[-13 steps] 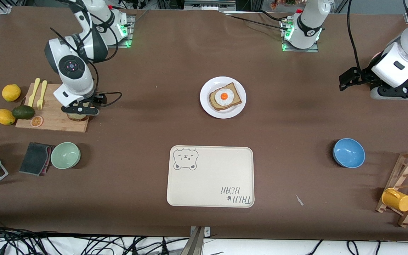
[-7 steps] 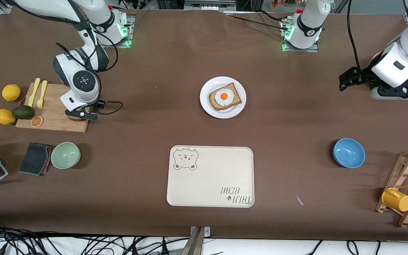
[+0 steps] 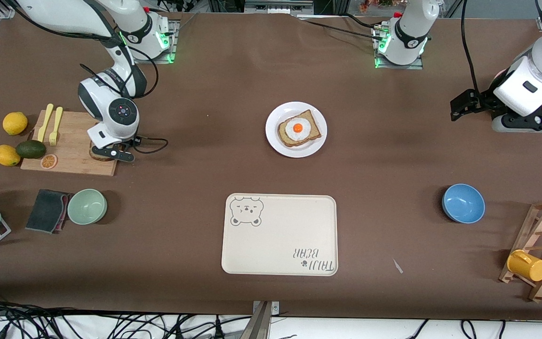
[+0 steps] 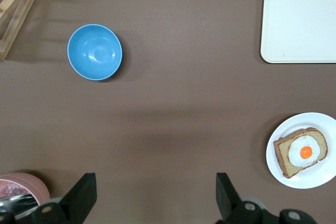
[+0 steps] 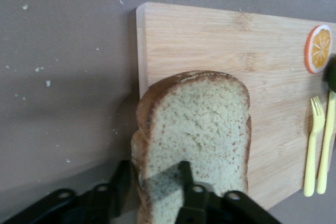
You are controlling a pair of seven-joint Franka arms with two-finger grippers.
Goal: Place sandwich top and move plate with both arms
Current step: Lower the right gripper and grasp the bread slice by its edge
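While its two fingers are still closing on one edge of the bread slice (image 5: 194,129), the right gripper (image 3: 111,154) sits low over the corner of the cutting board (image 3: 71,150) that lies toward the middle of the table; one finger lies across the slice's upper face and the other appears tucked beside its edge, a pinch suited to carrying a flat, soft thing without crushing it. Even from the wrist view, whether the slice has been lifted off the board cannot be told. Also on the board are a yellow fork, a yellow knife and an orange slice (image 3: 48,161), well apart from the bread. The plate (image 3: 296,129) sits near the middle of the table, carrying a slice topped with a fried egg (image 3: 298,128), which is probably where the plain slice belongs. Nearer the front camera lies the cream tray (image 3: 279,234), a likely destination for the plate. The left gripper (image 4: 155,198) waits with fingers spread wide over bare table at its own end, likely kept free for the shared plate move.
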